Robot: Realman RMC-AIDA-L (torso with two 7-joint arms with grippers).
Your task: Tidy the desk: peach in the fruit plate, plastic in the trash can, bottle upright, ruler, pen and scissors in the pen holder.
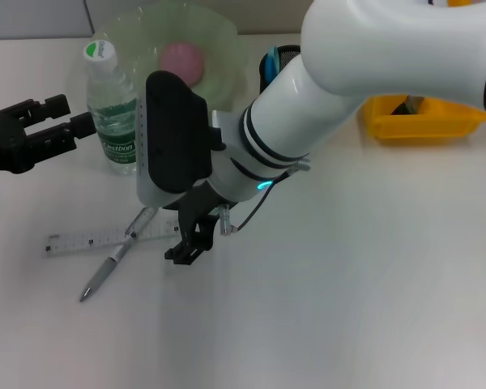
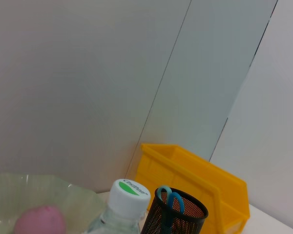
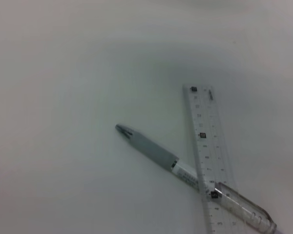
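My right gripper [image 1: 190, 247] hangs low over the surface [image 1: 348, 284], empty; how far apart its fingers stand I can't tell. My left gripper [image 1: 61, 126] is open beside the upright bottle [image 1: 113, 113]. The ruler [image 1: 105, 237] crosses the pen [image 1: 113, 263].

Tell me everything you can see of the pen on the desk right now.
The slim grey and clear plastic pen lies flat on the white desk, tip toward the robot. It crosses the transparent plastic ruler; which one lies on top is hard to tell. Its grip end is opaque grey, the other end see-through. The right gripper hangs just beside the crossing, not holding the pen.
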